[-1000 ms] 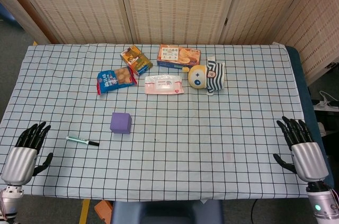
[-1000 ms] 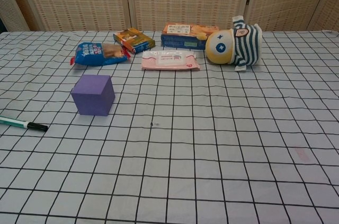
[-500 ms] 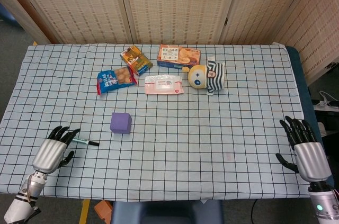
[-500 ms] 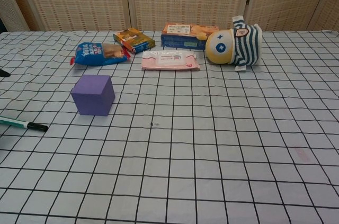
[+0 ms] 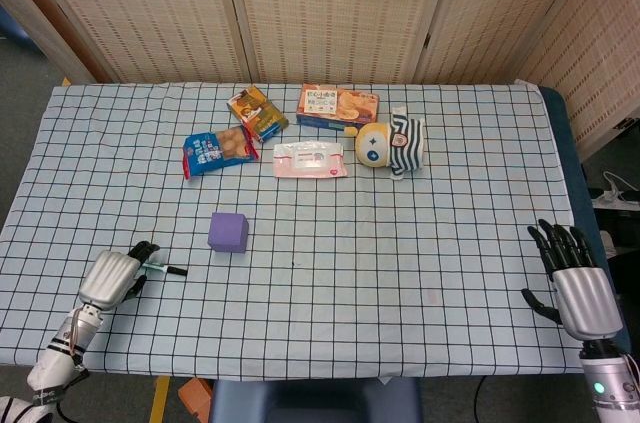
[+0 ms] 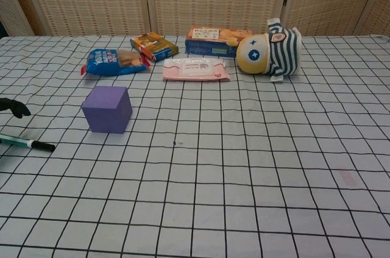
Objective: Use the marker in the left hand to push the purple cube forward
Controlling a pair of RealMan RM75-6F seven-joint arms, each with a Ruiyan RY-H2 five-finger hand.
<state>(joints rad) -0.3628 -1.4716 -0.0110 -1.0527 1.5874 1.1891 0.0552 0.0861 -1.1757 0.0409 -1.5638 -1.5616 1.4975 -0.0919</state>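
Note:
The purple cube (image 5: pixel 228 231) stands on the checked tablecloth, left of centre, and shows close up in the chest view (image 6: pixel 107 109). A green marker with a black cap (image 5: pixel 168 269) lies flat on the cloth to the cube's near left, and the chest view (image 6: pixel 27 143) also shows it. My left hand (image 5: pixel 112 276) is over the marker's left end with its fingers bent down. In the chest view its dark fingertips (image 6: pixel 15 107) are apart from the marker, which still lies on the cloth. My right hand (image 5: pixel 578 283) is at the near right edge, fingers spread, holding nothing.
Along the far side lie a blue snack bag (image 5: pixel 218 151), a small orange packet (image 5: pixel 257 113), a flat orange box (image 5: pixel 337 106), a pink wipes pack (image 5: pixel 309 159) and a striped plush toy (image 5: pixel 391 144). The table's near edge is just behind both hands.
My left hand has come forward and to the right from the near left corner, over the marker's end, with its fingers bending down. Marker, cube and right hand have stayed put.

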